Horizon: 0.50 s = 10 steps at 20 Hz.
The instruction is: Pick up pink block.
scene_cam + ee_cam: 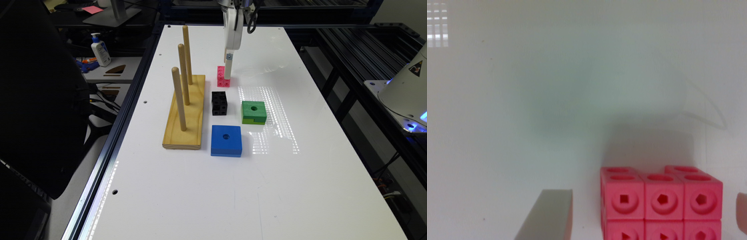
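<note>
White table point(300, 186), gripper point(228, 77) straddling pink block point(220, 77)

White arm housing point(233, 31) with black looped cable point(252, 21), pale fingers point(228, 68), small grey screw plate.

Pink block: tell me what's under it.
The pink block rests directly on the white table, with the tool down around it. Its underside is covered from sight.

The pink block point(221, 76) sits on the table point(300, 186) behind the black cube point(219, 103), tool point(228, 71) straddling it.
</note>
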### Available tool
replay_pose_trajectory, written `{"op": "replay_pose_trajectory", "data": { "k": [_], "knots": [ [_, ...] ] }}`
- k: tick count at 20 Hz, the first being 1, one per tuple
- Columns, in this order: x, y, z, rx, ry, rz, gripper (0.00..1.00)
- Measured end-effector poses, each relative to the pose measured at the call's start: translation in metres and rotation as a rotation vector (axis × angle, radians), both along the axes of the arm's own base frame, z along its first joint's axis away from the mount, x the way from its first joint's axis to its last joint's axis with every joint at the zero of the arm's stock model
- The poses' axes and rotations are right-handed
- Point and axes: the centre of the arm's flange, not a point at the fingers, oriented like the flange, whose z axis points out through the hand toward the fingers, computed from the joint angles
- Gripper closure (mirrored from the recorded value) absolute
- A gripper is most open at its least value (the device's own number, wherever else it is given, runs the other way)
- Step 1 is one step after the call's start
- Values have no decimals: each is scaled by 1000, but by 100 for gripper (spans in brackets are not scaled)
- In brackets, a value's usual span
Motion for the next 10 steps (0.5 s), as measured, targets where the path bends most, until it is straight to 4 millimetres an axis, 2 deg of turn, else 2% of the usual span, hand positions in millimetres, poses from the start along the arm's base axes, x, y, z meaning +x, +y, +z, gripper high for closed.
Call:
{"op": "replay_pose_trajectory", "data": {
  "k": [10],
  "knots": [
    [8,3,-14,10,9,7,0]
  ]
}}
